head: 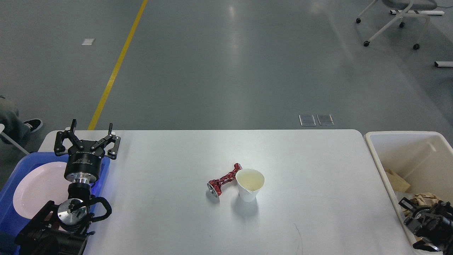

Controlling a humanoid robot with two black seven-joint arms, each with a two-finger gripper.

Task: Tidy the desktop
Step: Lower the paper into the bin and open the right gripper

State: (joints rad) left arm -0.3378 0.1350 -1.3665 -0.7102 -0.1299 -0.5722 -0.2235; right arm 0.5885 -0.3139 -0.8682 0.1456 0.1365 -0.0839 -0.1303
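Note:
The white desktop (318, 170) holds a crushed red can (224, 181) lying at its middle, touching a white paper cup (249, 184) that stands upright just to its right. My left gripper (92, 128) is open and empty at the desktop's far left corner, above the edge of a blue tray. My right gripper (407, 225) sits low inside the beige bin at the right, well away from can and cup. Its fingers still hold a crumpled brown paper (423, 197) in the bin.
The blue tray (21, 163) with a white plate (39, 187) sits at the left edge, partly under my left arm. The beige bin (375, 148) abuts the desktop's right end and holds cardboard and wrappers. A wheeled chair (396, 17) stands far off.

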